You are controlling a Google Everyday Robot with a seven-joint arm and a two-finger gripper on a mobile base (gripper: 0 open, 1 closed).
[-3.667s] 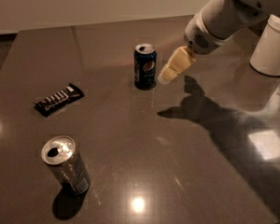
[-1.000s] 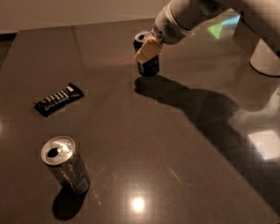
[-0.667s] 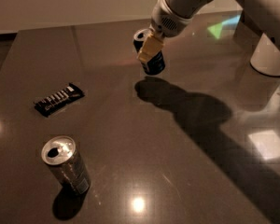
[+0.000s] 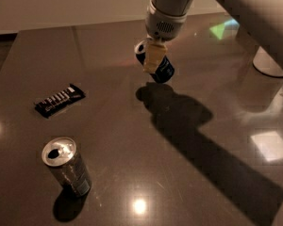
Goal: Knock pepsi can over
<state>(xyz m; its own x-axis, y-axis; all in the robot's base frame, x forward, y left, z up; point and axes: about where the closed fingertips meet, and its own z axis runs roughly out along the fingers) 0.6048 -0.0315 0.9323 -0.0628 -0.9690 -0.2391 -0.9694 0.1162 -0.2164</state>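
The pepsi can (image 4: 163, 71) is small and dark blue, with its silver top pointing to the upper left. It leans steeply above the far middle of the dark table (image 4: 132, 140). My gripper (image 4: 152, 59) comes down from above and is shut on the can, its pale tips pressed against the can's upper side. It holds the can. The gripper covers part of the can's label.
A silver-grey can (image 4: 68, 167) stands upright at the front left. A black snack bar wrapper (image 4: 59, 99) lies at the left. A white round object (image 4: 272, 62) stands at the right edge. My arm's shadow runs across the table to the lower right.
The gripper has moved left and down onto the can. The can, upright before, now is held tilted with its top to the left.
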